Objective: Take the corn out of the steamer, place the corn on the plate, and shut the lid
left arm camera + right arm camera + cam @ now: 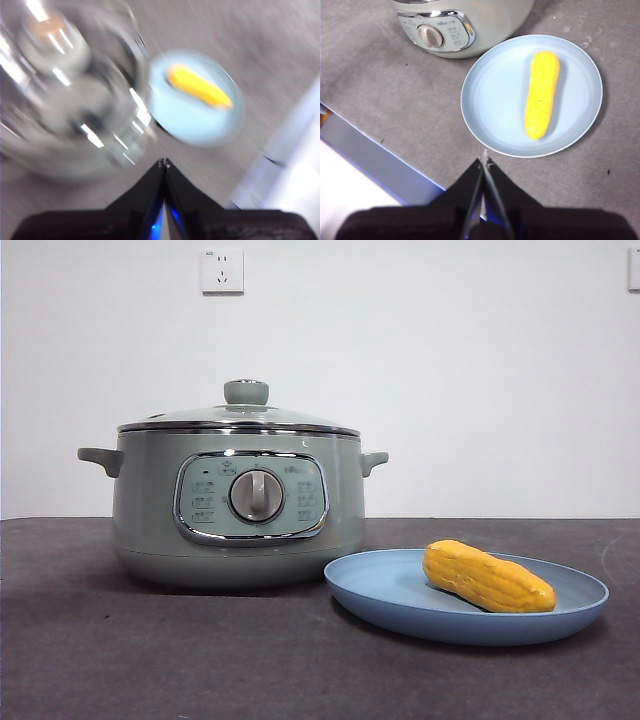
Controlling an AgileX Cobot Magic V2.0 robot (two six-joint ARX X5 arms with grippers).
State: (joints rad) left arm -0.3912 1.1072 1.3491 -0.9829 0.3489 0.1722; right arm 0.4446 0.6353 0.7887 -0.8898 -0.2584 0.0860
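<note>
My left pincer (164, 161) is closed, jaws pressed tip to tip, nothing between them. It hangs high over the worktop (280, 45), apart from all things. Its wrist pic is blurred by motion, so details there are weak: I see only the steamer (65, 95) w/ shiny glints, and just beside it the plate (200, 125) w/ the corn (199, 86) on it.

My right pincer (484, 159) is also closed, jaws together, empty. It is above the worktop, near the plate's rim but not touching it. Its wrist pic is sharp: the corn lies on the plate, a bit off-centre, long axis running away from the pincer. The plate edge is just beside the steamer's base; I cannot tell if they touch.

In the front view no arm shows. The steamer (240, 505) stands upright at approx. 9 o'clock of the plate (400, 605), control panel (250, 497) and silver dial (257, 495) facing the camera, two small handles at the sides. The lid (240, 418) sits on the steamer, closed, level, the green knob (246, 392) on top. The corn (487, 577) lies on the plate, toward the 3 o'clock side, one end tilted slightly down. Behind, on the white wall, a socket (222, 270) at 12 o'clock above the steamer.
</note>
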